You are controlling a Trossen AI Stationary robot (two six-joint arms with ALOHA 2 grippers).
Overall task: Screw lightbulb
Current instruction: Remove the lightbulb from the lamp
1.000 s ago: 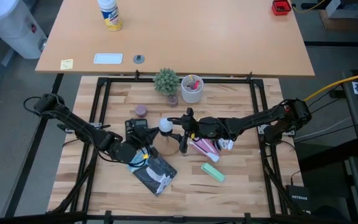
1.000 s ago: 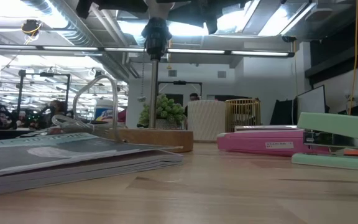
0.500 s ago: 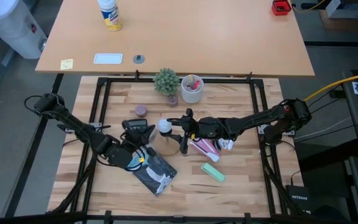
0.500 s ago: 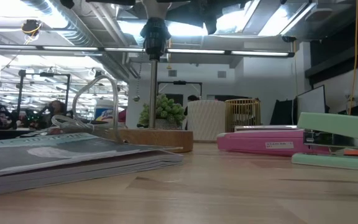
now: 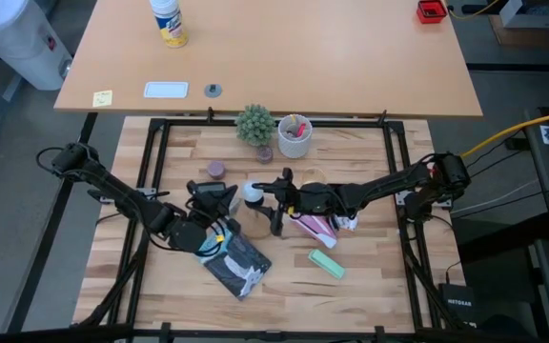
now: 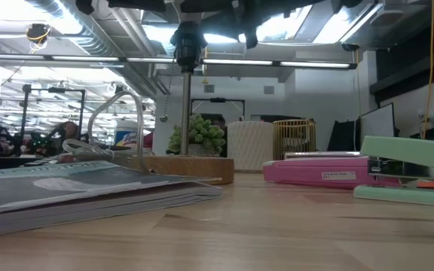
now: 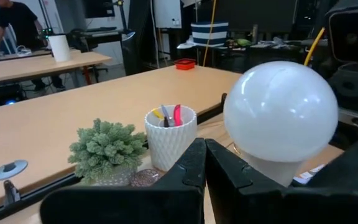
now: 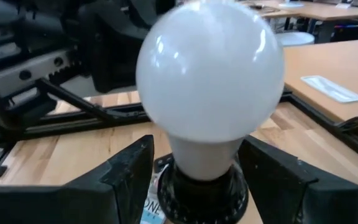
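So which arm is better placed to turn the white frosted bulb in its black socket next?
Right. The right gripper has its open fingers either side of the white frosted bulb at its neck, above the black socket. The left gripper is shut, beside the bulb.

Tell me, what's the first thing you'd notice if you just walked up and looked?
The big round white lightbulb jumps out first, sitting upright in a black socket near the middle of the table, between the two arms. The right claw has its fingers open on either side of the bulb's neck, and the left claw, shut, sits close by, facing it. Behind stand a little green plant and a white pen cup.
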